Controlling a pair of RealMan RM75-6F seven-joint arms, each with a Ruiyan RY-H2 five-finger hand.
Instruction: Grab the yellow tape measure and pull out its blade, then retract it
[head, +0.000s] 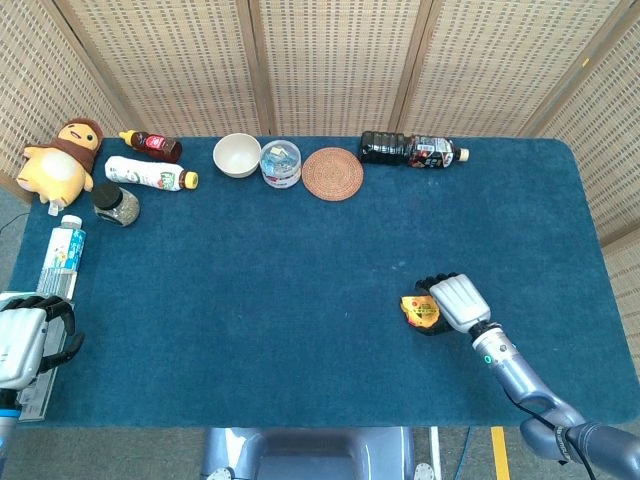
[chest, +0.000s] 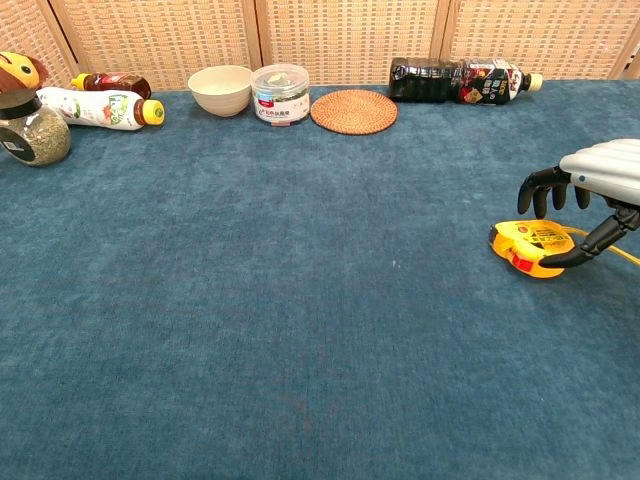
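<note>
The yellow tape measure (head: 420, 311) (chest: 531, 244) lies on the blue cloth at the right of the table, with a thin yellow strip running right from it under the hand. My right hand (head: 456, 300) (chest: 592, 182) arches over its right side. The fingers (chest: 546, 188) hang curved just above the case without closing on it, and the thumb tip reaches its near right edge. My left hand (head: 24, 340) rests off the table's front left corner, holding nothing, and the chest view does not show it.
Along the back edge stand a plush toy (head: 60, 160), a sauce bottle (head: 152, 145), a white bottle (head: 150, 174), a spice jar (head: 116, 204), a bowl (head: 237, 155), a lidded tub (head: 281, 163), a woven coaster (head: 332, 173) and a dark bottle lying flat (head: 412, 150). A box (head: 62, 255) lies at the left edge.
</note>
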